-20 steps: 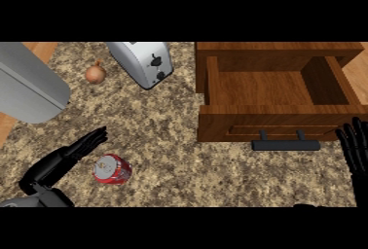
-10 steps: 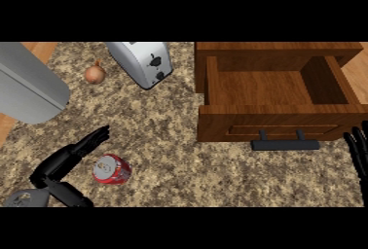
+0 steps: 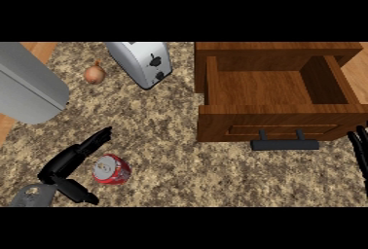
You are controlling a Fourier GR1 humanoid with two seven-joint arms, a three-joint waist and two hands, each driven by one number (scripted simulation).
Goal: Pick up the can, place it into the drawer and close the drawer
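I'm looking steeply down on the can (image 3: 111,169), red with a silver top, sitting on the granite counter (image 3: 179,170) near its front left corner. I see the lid face almost full on, tipped a touch toward the far left, so its long axis runs nearly straight up at me; I can't tell for certain whether it stands dead upright. My left hand (image 3: 70,163) is right beside it on the left, fingers stretched straight toward the far right, thumb lying along the front edge below the can; it is released and not wrapped around anything, and whether it brushes the can I can't tell. The wooden drawer (image 3: 277,124) is pulled open at the far right side of the counter, black handle (image 3: 285,144) facing me, well apart from the can. My right hand (image 3: 360,151) shows only as straight fingers at the right edge, resting, relaxed. A toaster (image 3: 144,62) and an onion (image 3: 95,74) sit along the far edge
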